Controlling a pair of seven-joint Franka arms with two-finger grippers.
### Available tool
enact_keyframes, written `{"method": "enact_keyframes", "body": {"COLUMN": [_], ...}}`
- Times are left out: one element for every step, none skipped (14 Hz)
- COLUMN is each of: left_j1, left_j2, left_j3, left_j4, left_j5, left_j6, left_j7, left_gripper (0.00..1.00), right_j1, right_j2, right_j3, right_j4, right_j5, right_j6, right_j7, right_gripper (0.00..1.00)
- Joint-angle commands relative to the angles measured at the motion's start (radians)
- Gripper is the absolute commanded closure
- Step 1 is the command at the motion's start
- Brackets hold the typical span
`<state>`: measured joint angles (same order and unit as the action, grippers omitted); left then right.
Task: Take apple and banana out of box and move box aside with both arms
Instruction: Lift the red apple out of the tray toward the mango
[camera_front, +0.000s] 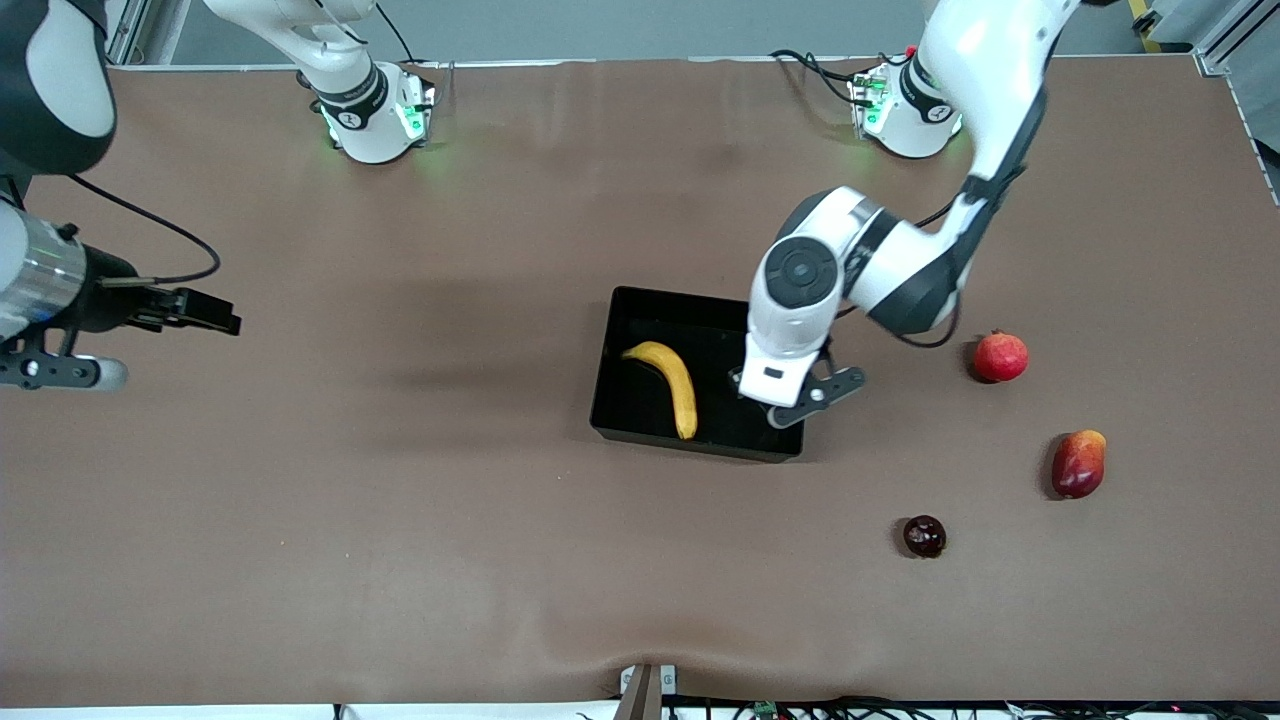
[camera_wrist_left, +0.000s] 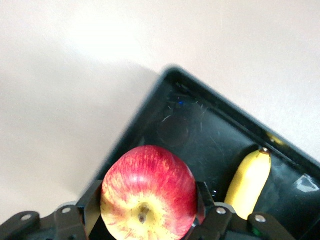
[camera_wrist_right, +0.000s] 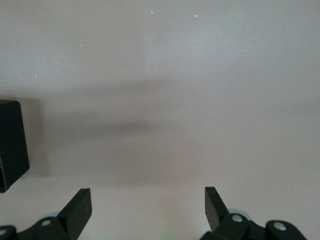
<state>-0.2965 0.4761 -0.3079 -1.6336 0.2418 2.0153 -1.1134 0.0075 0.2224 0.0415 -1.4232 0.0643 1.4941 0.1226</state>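
The black box (camera_front: 690, 446) sits mid-table with the yellow banana (camera_front: 670, 385) lying in it. My left gripper (camera_front: 790, 400) hangs over the box's corner toward the left arm's end. In the left wrist view that gripper (camera_wrist_left: 148, 202) is shut on the red apple (camera_wrist_left: 150, 192) with yellow patches, stem end facing the camera, above the box's floor (camera_wrist_left: 200, 135) and beside the banana (camera_wrist_left: 248, 182). The hand hides the apple in the front view. My right gripper (camera_wrist_right: 148, 205) is open with nothing between its fingers, held over bare table at the right arm's end (camera_front: 95, 372).
A red pomegranate (camera_front: 1000, 357), a red and yellow fruit (camera_front: 1078, 463) and a small dark maroon fruit (camera_front: 924, 536) lie on the brown table toward the left arm's end. A corner of the box (camera_wrist_right: 10, 150) shows in the right wrist view.
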Motion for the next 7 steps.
{"method": "enact_keyframes", "body": {"left_j1": [0.08, 0.12, 0.158, 0.195, 0.232, 0.275, 0.321], "left_j2": [-0.082, -0.096, -0.103, -0.102, -0.096, -0.085, -0.07], "left_j3": [-0.004, -0.002, -0.002, -0.004, -0.002, 0.0, 0.0], "left_j4": [-0.017, -0.017, -0.019, -0.017, -0.017, -0.017, -0.017], "left_j5": [-0.022, -0.047, -0.062, -0.062, -0.062, -0.062, -0.061], "left_j6": [-0.047, -0.05, -0.05, -0.05, -0.05, -0.049, -0.046], "left_j7": [0.152, 0.215, 0.284, 0.344, 0.398, 0.462, 0.525], "left_gripper": [1.0, 1.0, 1.0, 1.0, 1.0, 1.0, 1.0], "right_j1": [0.022, 0.023, 0.028, 0.029, 0.029, 0.029, 0.028], "right_j2": [0.032, 0.034, 0.035, 0.038, 0.038, 0.04, 0.04], "right_j3": [0.0, 0.0, 0.0, 0.0, 0.0, 0.0, 0.0], "right_j4": [0.041, 0.041, 0.043, 0.043, 0.044, 0.047, 0.049], "right_j5": [0.009, 0.009, 0.009, 0.008, 0.009, 0.008, 0.008], "right_j6": [-0.011, -0.011, -0.011, -0.011, -0.011, -0.011, -0.011], "right_j7": [0.032, 0.034, 0.035, 0.035, 0.035, 0.032, 0.029], "right_gripper": [0.0, 0.0, 0.0, 0.0, 0.0, 0.0, 0.0]}}
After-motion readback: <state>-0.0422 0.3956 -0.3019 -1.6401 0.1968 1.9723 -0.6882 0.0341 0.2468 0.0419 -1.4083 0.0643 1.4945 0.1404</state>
